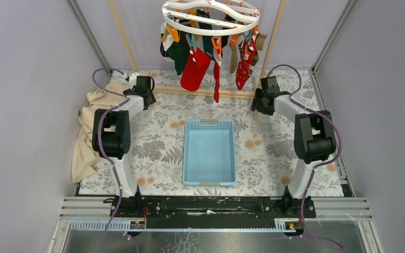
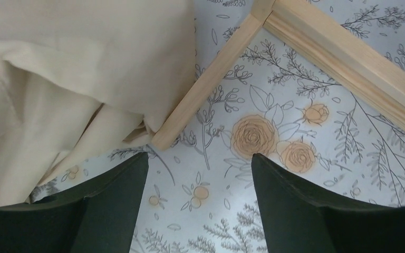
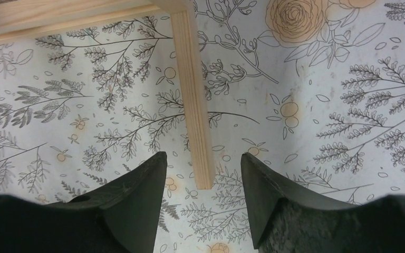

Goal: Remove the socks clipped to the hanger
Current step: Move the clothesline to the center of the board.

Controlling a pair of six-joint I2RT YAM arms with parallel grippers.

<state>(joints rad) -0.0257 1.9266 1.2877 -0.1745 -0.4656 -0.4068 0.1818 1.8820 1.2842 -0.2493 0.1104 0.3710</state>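
dark fingers of the left hand (image 2: 199, 168) fill the bottom of its wrist view. they are spread apart with nothing between them, hovering over the flowered bench (image 2: 348, 158) beside a crumpled beige cloth (image 2: 58, 79) and a corner of the wooden rack frame (image 2: 211, 79). further right, a blue basket (image 1: 185, 153) sits mid-bench between the arms. the right hand (image 3: 203, 161) is likewise released and empty, its jaws parted above the end of a rack foot (image 3: 192, 95).

the socks (image 1: 195, 71) are all up at the back, clipped to the hanger (image 1: 209, 32), well apart from both hands. left to right along the front hang a dark green sock (image 1: 178, 52), a broad red one, a thin red one (image 1: 217, 87), a brown one (image 1: 234, 55) and a red patterned one (image 1: 244, 68).

they look light, soft and limp, and should stretch before a clip lets go. the hanger seems to hang free, so a pull would likely swing it. the best hold is probably the sock's body just under its clip, pinched across the fabric and drawn straight down, with the other hand steadying the ring if needed.
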